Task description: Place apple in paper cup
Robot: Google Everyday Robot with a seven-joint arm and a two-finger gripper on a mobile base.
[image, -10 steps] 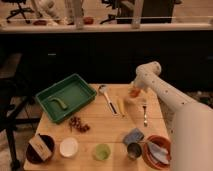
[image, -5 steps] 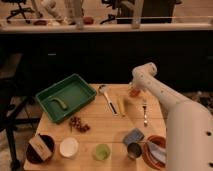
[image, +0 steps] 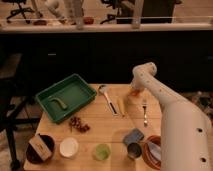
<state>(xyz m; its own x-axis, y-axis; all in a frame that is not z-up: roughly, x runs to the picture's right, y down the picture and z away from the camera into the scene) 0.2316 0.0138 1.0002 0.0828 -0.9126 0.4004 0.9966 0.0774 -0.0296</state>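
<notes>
The apple (image: 136,93) is a small red-orange fruit at the far right of the wooden table (image: 100,131). My gripper (image: 135,89) is right on top of it, at the end of the white arm that reaches in from the lower right, and hides most of the fruit. The white paper cup (image: 68,147) stands upright near the table's front left edge, far from the gripper. It looks empty.
A green tray (image: 80,90) holding a green item sits at the back left. Dark red grapes (image: 78,125) lie in front of it. A green cup (image: 102,151), metal cup (image: 133,150), blue sponge (image: 133,136), orange bowl (image: 148,154), ladle (image: 107,95), fork (image: 145,112) and dark bowl (image: 40,148) crowd the table.
The arm has shifted a little to the left and lower, bringing the gripper down onto the apple. The apple and the cups have not moved.
</notes>
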